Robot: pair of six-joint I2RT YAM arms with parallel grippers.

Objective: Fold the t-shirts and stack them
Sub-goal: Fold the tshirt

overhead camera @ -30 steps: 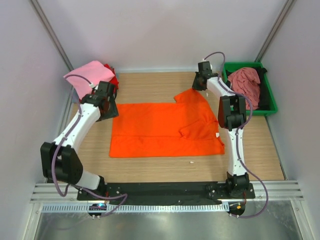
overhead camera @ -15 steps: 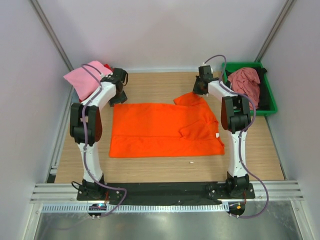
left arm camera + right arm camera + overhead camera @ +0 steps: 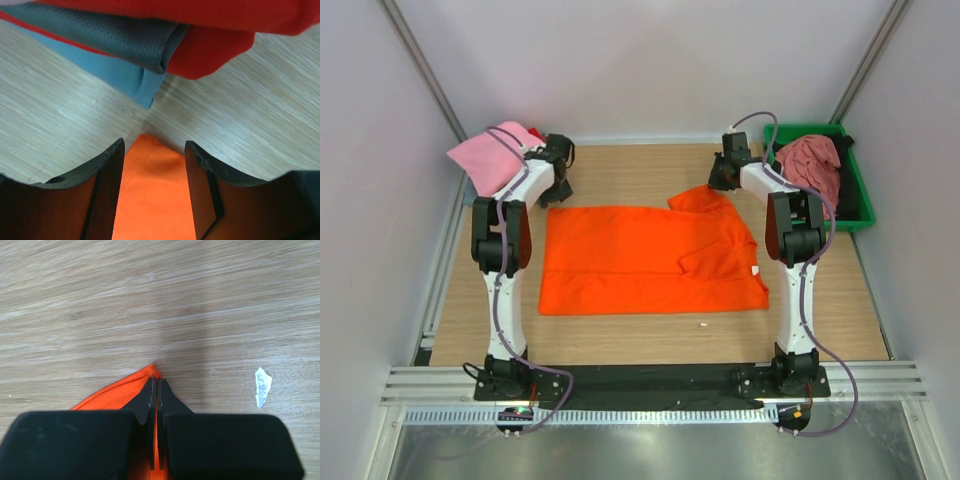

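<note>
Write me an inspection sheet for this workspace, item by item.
Surface: wooden table.
Job's things: orange t-shirt spread flat mid-table; pink-topped stack far left; dusty rose t-shirt in green tray.
Clutter: white scrap on the wood.
Pincers: left pincer open astride an orange corner; right pincer shut on another.
Cables: purple cables loop along both arms.
Surroundings: pale walls, metal posts.
</note>
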